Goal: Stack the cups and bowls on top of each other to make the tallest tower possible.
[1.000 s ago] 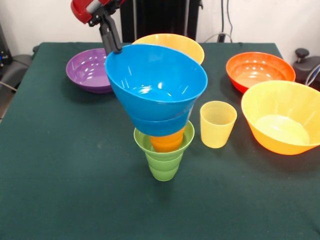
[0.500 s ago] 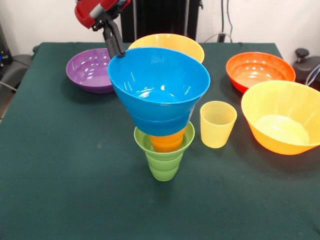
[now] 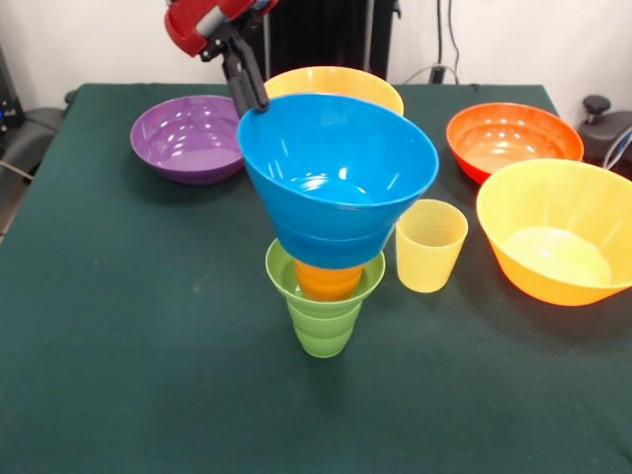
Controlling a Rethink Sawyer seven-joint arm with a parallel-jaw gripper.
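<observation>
The tower's base is a green ribbed cup [image 3: 323, 321] standing on the dark green cloth, with an orange cup [image 3: 329, 281] nested inside it. A medium blue bowl [image 3: 336, 173] hangs tilted right over the orange cup. Its base hides the cup's rim, so I cannot tell whether they touch. My gripper [image 3: 254, 101] comes down from the upper left and is shut on the bowl's far left rim. A pale yellow cup [image 3: 430, 245] stands upright just right of the tower.
A purple bowl [image 3: 188, 138] sits at the back left. A big yellow bowl [image 3: 336, 81] is behind the blue one. A red-orange bowl [image 3: 512, 138] is at the back right, and another big yellow bowl [image 3: 563, 242] lies at the right edge.
My gripper has carried the blue bowl to the right and a little down, so its mouth now leans further right over the nested cups. Everything else is still.
</observation>
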